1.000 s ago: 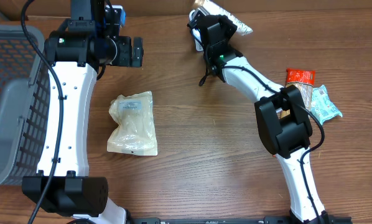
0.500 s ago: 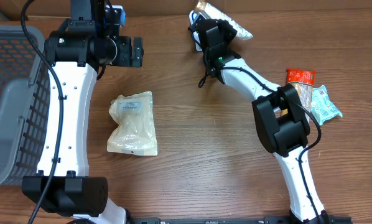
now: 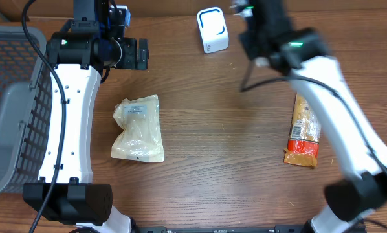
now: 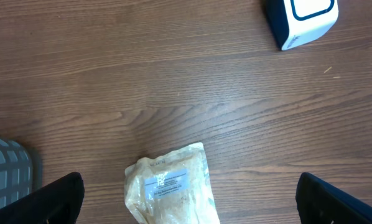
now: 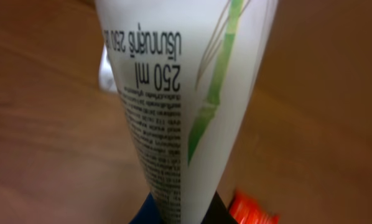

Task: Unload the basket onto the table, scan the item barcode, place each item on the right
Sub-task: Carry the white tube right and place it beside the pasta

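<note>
The right gripper's fingers (image 5: 216,213) are pinched almost fully together on the narrow end of a white tube (image 5: 173,106). It is printed "250 ml" and carries a green bamboo stalk. In the wrist view the tube rises from the right gripper (image 5: 176,216) and fills most of the frame. In the overhead view I cannot pick it out.

A second ago the right arm (image 3: 323,71) reached across the barcode scanner (image 3: 212,29) and hid most of it, and red and teal packets lay far to the scanner's right. Now the scanner stands uncovered and the arm has swung off to its right. Those packets are hidden behind the arm, and an orange snack packet (image 3: 302,129) lies flat well to the scanner's right, nearer the robot. I judge that the item in hand has already been scanned. It must be put down with the packets on the right.

The left gripper (image 4: 195,205) hangs to the scanner's left with its fingers (image 4: 55,199) spread as wide as they go, holding nothing. Beneath it a clear bag (image 3: 137,129) with a white label lies on the table (image 3: 213,175), and a grey basket (image 3: 6,97) stands further left.
</note>
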Controlling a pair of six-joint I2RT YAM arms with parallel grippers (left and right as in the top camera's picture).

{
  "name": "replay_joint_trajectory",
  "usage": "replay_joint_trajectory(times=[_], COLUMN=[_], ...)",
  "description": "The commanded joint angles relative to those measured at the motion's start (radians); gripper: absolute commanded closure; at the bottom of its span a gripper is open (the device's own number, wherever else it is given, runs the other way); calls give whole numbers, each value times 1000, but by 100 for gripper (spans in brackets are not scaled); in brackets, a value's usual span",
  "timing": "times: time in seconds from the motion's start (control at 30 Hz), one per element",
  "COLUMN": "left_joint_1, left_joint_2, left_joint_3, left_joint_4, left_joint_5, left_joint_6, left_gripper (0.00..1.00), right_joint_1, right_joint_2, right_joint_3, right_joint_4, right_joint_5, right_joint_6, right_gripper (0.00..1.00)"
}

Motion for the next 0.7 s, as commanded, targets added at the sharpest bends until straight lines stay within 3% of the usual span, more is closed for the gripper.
replay_joint_trajectory(times=[0.0, 0.13, 0.4, 0.67], left_joint_1=[-7, -6, -6, -7], left_joint_2=[-14, -14, -14, -14], left_joint_3=[12, 12, 12, 12], left_joint_4=[1, 1, 1, 1], left_joint_5=[-6, -6, -6, -6], left_joint_6=[19, 19, 19, 19], left_gripper=[0, 0, 0, 0], right_joint_1=[-82, -142, -210, -340], right_joint_2=[19, 48, 55, 56], right_joint_3=[-17, -119, -386, -588], right_joint_4=[-137, -249, -151, -54], right_joint_5=[-286, -373, -372, -177], right_joint_6=[240, 227, 147, 145], right_gripper=[96, 96, 96, 90])
